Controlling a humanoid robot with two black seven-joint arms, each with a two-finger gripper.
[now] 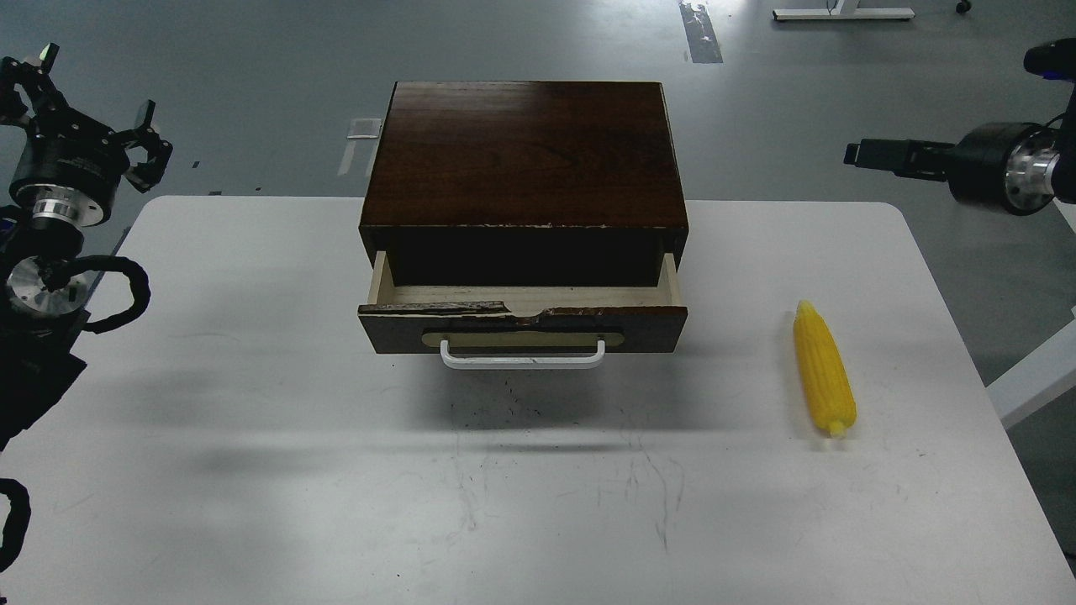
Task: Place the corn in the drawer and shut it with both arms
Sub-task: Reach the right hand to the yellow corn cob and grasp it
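The yellow corn [824, 370] lies on the white table [252, 470] at the right, tip pointing away from me, well to the right of the drawer. The dark brown drawer [521, 328] with its white handle [521, 360] is pulled partly out of the brown cabinet [525, 151]; its pale inside shows nothing in it. My left gripper [84, 105] is open and empty, raised beyond the table's far left corner. My right gripper [874, 156] points left above the far right edge, seen side-on and dark; its fingers cannot be told apart.
The cabinet stands at the table's back centre and reaches past the back edge. A white desk leg [1030, 382] stands off the table's right side. My left arm's joints and cables [50, 286] hang over the left edge.
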